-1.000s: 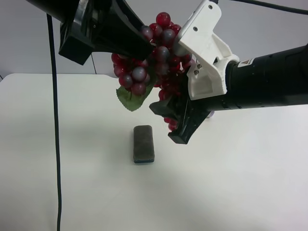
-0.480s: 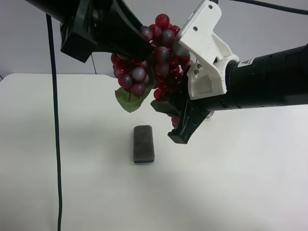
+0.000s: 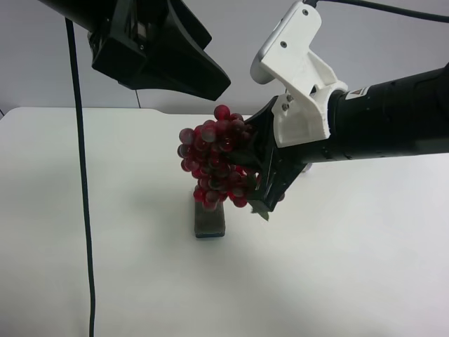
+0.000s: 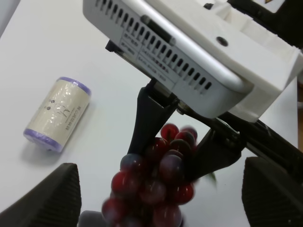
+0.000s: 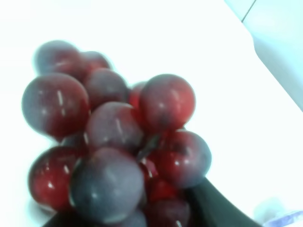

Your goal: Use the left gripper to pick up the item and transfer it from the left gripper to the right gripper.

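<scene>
White tabletop (image 3: 337, 281) is seen across the lower frame, crossed near the left edge by a thin black cable (image 3: 83, 210). Just below centre, a dark grey block (image 3: 209, 219) is laid flat. Directly above it, clear of the table, the grapes (image 3: 217, 161) are pinched at their right-hand side by the right gripper (image 3: 256, 168), which is carried behind the white wrist block (image 3: 298, 77). Most of the bunch is carried outside the jaws, toward the frame's left. Higher up, at upper left, the left gripper (image 3: 196, 63) is held spread wide and apart from the fruit. In its wrist view nothing is touched by its fingers (image 4: 45, 198), and a cream roll (image 4: 57, 113) is seen lying on the table.

Only a few berries appear to be clamped, so the bunch could be swung loose by a quick move and dropped onto the dark grey block. The open claw overhead could be struck if the right arm were raised straight up.
</scene>
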Motion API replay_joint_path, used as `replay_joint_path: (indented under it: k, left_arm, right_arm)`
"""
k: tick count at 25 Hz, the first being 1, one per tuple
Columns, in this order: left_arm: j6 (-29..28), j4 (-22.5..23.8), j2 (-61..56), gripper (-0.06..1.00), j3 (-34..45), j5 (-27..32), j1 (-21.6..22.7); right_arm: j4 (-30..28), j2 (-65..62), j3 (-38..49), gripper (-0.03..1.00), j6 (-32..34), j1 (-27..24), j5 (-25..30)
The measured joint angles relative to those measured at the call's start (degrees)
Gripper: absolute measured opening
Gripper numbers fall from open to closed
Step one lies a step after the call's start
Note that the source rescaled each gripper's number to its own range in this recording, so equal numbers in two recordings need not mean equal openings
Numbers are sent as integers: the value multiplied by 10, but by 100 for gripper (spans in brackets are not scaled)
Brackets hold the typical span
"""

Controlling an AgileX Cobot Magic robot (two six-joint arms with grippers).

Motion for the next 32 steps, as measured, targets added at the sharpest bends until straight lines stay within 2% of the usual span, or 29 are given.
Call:
replay_joint_path:
  k: [5,6,10,12,17,25,32]
  left_arm:
    - [0,0,0,56,0,-1,0]
    - [-1,1,0,60,0,-2,0]
    - [-27,26,2,92,0,-4,0]
    - [-36,41,2,97,0,-6,0]
    - [-41,67,8,100,0,-6,0]
    - [-41,71,4,100,0,-1,0]
    - [-82,110,-57,100,0,47,0]
  right_arm:
    - [0,0,0,2,0,0,-1]
    - [0,0,0,2,0,0,-1]
    - [0,0,0,2,0,0,-1]
    - [0,0,0,2,0,0,-1]
    - [0,0,0,1,0,0,-1]
    - [0,0,0,1,0,0,-1]
    - [0,0,0,1,0,0,-1]
